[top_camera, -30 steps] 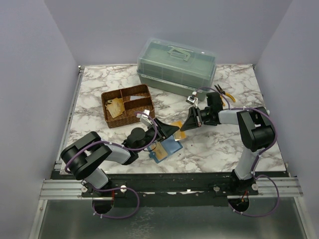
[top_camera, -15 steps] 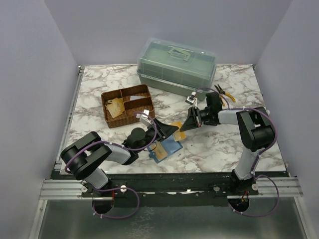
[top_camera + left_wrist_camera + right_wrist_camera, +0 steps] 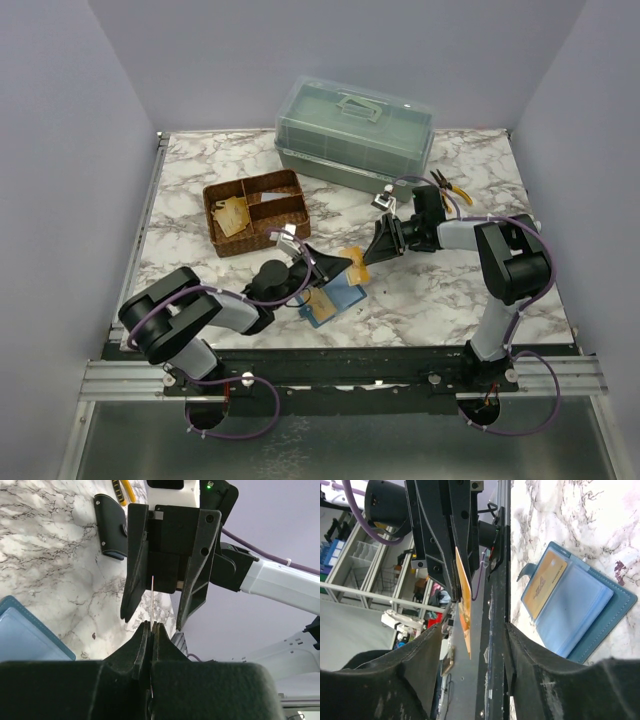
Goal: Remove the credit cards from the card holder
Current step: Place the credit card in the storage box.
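Orange card [image 3: 464, 605] pinched in left tool [image 3: 151, 626], right tool [image 3: 372, 255] spread around it.

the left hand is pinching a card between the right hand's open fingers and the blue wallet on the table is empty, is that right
Not quite. The wallet is not empty: the right wrist view shows a second card lying in one of its pockets. The rest stands: the left hand pinches a card between the open fingers of the right hand.

1. The left hand [image 3: 150, 630] has drawn back a little from the right hand [image 3: 370, 257].
2. The thin tan-orange rectangular card [image 3: 357, 266] it pinches is still between the right hand's spread fingers [image 3: 136, 570].
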`<action>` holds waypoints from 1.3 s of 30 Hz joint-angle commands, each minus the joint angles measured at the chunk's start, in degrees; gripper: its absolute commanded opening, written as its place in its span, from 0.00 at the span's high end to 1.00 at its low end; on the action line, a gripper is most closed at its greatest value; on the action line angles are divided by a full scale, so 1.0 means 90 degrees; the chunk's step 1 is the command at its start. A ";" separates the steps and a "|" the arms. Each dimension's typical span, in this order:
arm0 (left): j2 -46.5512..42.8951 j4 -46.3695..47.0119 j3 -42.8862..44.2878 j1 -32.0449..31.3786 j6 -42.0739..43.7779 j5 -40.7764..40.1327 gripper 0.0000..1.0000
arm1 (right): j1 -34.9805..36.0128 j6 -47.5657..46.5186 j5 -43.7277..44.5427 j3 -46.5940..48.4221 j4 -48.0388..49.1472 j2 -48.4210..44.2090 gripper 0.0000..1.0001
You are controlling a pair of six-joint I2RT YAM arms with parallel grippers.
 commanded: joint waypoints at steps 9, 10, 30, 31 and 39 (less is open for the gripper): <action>-0.2670 -0.3091 -0.0498 0.0815 0.0188 -0.0366 1.00 | 0.0034 -0.1481 -0.0039 0.0477 -0.1690 -0.0137 0.33; -0.3003 -0.3700 -0.0439 0.1055 0.0228 -0.0329 1.00 | 0.0039 -0.1540 -0.0023 0.0505 -0.1763 -0.0129 0.33; -0.2650 -0.8222 0.2477 0.6307 0.3631 0.1843 1.00 | 0.0035 -0.1719 -0.0012 0.0532 -0.1931 -0.0175 0.32; -0.2393 -0.8226 0.2638 0.6349 0.3843 0.1988 1.00 | 0.0039 -0.1718 -0.0019 0.0535 -0.1931 -0.0167 0.32; -0.0956 -0.8314 0.3706 0.6530 0.4482 0.1889 1.00 | 0.0040 -0.1732 -0.0077 0.0557 -0.1960 -0.0146 0.33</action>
